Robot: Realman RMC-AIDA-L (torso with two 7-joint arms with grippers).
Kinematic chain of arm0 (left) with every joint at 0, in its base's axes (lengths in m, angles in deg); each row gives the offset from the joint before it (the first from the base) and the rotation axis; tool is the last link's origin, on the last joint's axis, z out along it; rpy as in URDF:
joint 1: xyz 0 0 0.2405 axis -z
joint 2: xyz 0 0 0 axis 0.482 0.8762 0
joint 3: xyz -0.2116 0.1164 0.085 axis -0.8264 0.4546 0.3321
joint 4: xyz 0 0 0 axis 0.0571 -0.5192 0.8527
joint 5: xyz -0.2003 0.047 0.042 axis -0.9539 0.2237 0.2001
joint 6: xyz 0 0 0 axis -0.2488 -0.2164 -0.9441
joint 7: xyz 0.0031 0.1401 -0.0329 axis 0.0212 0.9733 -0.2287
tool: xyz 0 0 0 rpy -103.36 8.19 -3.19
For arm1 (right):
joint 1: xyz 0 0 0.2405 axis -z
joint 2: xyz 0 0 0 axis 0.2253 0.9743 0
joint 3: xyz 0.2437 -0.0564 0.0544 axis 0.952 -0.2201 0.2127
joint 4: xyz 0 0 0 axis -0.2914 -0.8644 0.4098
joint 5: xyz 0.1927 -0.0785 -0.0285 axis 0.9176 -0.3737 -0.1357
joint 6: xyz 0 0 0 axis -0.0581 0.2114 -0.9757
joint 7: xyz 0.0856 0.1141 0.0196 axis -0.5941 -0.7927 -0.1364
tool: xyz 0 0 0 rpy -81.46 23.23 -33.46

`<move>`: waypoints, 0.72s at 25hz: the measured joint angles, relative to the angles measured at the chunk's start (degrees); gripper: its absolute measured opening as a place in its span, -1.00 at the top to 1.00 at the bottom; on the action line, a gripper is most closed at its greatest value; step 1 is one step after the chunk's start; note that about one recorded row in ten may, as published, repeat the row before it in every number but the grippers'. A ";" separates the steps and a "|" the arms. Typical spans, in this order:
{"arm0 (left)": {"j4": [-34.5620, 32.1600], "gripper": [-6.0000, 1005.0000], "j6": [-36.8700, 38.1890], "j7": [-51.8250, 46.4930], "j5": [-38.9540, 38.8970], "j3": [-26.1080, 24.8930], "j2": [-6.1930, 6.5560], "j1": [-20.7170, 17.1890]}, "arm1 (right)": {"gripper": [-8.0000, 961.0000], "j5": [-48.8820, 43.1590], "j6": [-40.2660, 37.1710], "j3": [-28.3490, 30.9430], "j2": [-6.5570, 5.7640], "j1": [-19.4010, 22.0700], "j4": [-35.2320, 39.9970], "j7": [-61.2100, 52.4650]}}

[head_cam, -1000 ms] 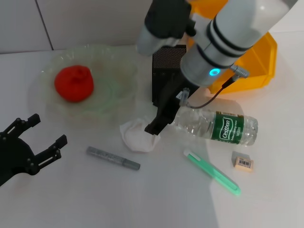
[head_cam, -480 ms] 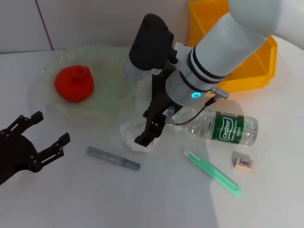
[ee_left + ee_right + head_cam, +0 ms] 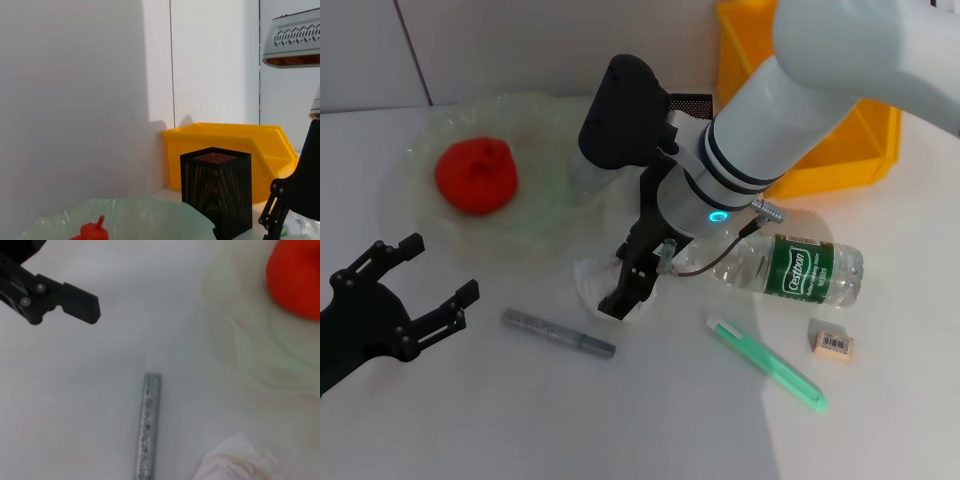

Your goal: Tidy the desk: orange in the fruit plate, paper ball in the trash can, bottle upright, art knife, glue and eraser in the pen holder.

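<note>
right gripper (image 3: 632,285) down over paper ball (image 3: 588,280) | left gripper (image 3: 415,300) low, spread

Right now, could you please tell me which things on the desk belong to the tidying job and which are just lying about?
Job: orange, fruit plate, paper ball, trash can, bottle, art knife, glue, eraser, pen holder.

Just lying about: nothing visible.
</note>
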 joint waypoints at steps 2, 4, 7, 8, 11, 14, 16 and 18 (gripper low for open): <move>0.00 -0.74 0.00 0.00 0.00 0.00 0.00 0.00 | -0.59 0.01 0.01 -0.27 0.00 -0.01 -0.01 0.00; 0.01 -0.74 -0.01 0.89 0.01 0.44 0.00 0.00 | -0.57 -0.02 -0.09 -0.81 0.02 -0.10 -0.03 -0.18; 0.01 -0.74 0.01 1.25 0.01 0.44 0.00 -0.07 | -0.54 -0.19 -0.50 -1.02 0.02 -0.29 -0.23 -0.27; 0.05 -0.74 0.02 1.28 0.01 0.47 0.00 -0.16 | -0.47 -0.20 -0.56 -1.04 0.02 -0.30 -0.28 -0.29; 0.10 -0.74 0.07 1.29 0.01 0.52 0.04 -0.43 | -0.26 -0.24 -0.58 -1.02 0.00 -0.01 0.11 -0.30; 0.10 -0.74 0.16 1.31 0.00 0.52 0.10 -0.55 | -0.10 -0.27 -0.58 -0.61 -0.18 0.35 0.46 -0.31; 0.10 -0.74 0.16 1.32 0.00 0.51 0.10 -0.60 | -0.08 -0.29 -0.54 -0.47 -0.23 0.45 0.50 -0.32; 0.10 -0.74 0.17 1.32 -0.02 0.60 0.10 -0.60 | -0.06 -0.32 -0.96 -0.20 -0.33 1.12 2.07 -0.64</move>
